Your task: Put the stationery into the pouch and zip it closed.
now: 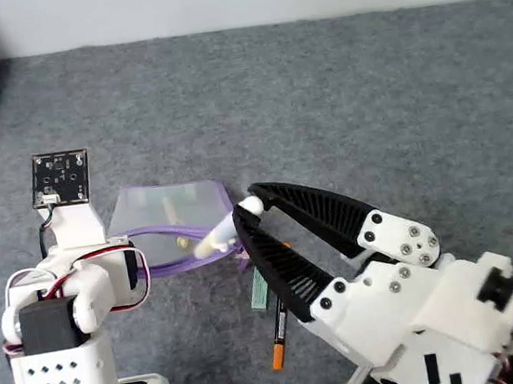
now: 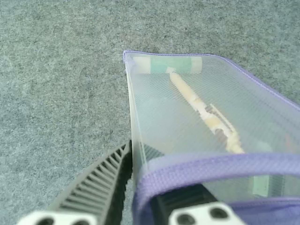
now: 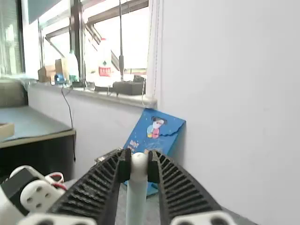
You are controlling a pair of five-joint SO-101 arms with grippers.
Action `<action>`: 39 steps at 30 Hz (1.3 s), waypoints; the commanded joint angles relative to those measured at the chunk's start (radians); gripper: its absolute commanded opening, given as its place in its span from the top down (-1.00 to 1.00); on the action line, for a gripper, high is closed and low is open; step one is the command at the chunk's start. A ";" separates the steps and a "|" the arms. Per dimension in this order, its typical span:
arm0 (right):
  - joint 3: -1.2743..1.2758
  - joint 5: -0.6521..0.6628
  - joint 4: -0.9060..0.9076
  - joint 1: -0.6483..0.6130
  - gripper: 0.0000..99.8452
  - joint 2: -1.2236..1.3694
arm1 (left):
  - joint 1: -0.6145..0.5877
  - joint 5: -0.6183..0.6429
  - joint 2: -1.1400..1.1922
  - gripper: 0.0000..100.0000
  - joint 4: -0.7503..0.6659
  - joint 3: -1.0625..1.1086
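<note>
Pouch (image 1: 171,217) has its closed end on the grey table (image 1: 366,94) and its mouth held up, with its purple zip band on the side toward the arms. Through its wall we see a cream pen (image 2: 206,112) and a green-and-white block (image 2: 164,64), the block at the closed end.

Left gripper (image 2: 135,154) is clamped on the pouch's side edge, right at the mouth corner. Right gripper (image 1: 245,210) is clamped on a white pen (image 1: 216,240) near its blunt end. The pen slants down to the pouch mouth. We can't tell whether the tip is inside the mouth or resting on the band.

Outside the pouch, a green piece (image 1: 259,290) sits just beside the mouth. An orange-tipped pen (image 1: 278,334) lies farther out on the same side. Both are partly under the right gripper.

Risks as we see them:
- The mouth is held at one corner only, so it may sag flat. The tip then lands on the band instead of in the gap.
- Pushing against the band would shove the pouch or peel it out of the left clamp.
- The grip is near the pen's end, so the pen can pivot if its tip snags.
- Letting go early would let the pen roll back out onto the table.
- The loose items near the mouth could get knocked as the right arm works over them.
</note>
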 commanded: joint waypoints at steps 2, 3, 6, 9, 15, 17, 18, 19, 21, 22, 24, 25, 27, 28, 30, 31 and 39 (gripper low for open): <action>0.092 -0.032 -0.148 -0.012 0.99 0.077 | 0.000 0.005 0.000 0.98 -0.008 -0.007; 0.118 -0.034 -0.189 -0.012 0.99 0.090 | -0.002 0.005 0.000 0.98 -0.008 -0.007; 0.190 -0.034 -0.291 -0.012 0.99 0.120 | -0.002 0.005 0.000 0.98 -0.008 -0.007; 0.269 -0.031 -0.366 -0.007 0.99 0.143 | -0.002 0.005 0.000 0.98 -0.008 -0.007; 0.460 -0.017 -0.472 -0.007 0.99 0.143 | -0.002 0.005 0.000 0.98 -0.008 -0.007; 0.506 0.000 -0.466 -0.010 0.98 0.140 | -0.002 0.005 0.000 0.98 -0.008 -0.007; 0.522 0.002 -0.452 -0.010 0.97 0.140 | -0.002 0.005 0.000 0.98 -0.008 -0.007; 0.525 0.002 -0.424 -0.012 0.93 0.139 | -0.002 0.005 0.000 0.98 -0.008 -0.007; 0.525 0.000 -0.369 -0.012 0.75 0.139 | -0.002 0.005 0.000 0.98 -0.008 -0.007; 0.525 0.000 -0.349 -0.012 0.65 0.139 | -0.002 0.005 0.000 0.98 -0.008 -0.007; 0.516 0.000 -0.312 -0.012 0.50 0.139 | -0.002 0.005 0.000 0.98 -0.008 -0.007; 0.502 -0.008 -0.283 -0.010 0.49 0.139 | -0.002 0.005 0.000 0.98 -0.008 -0.007; 0.448 -0.058 -0.211 -0.005 0.51 0.139 | -0.003 0.005 0.000 0.98 -0.008 -0.007; 0.414 -0.078 -0.160 0.002 0.53 0.139 | -0.003 0.005 0.000 0.98 -0.008 -0.007; 0.336 -0.106 -0.051 0.039 0.58 0.145 | -0.003 0.005 0.000 0.98 -0.008 -0.007; 0.298 -0.120 -0.002 0.061 0.59 0.151 | -0.003 0.005 0.000 0.98 -0.008 -0.007; 0.236 -0.173 0.334 0.243 0.65 0.153 | -0.061 0.006 -0.002 0.98 -0.008 -0.008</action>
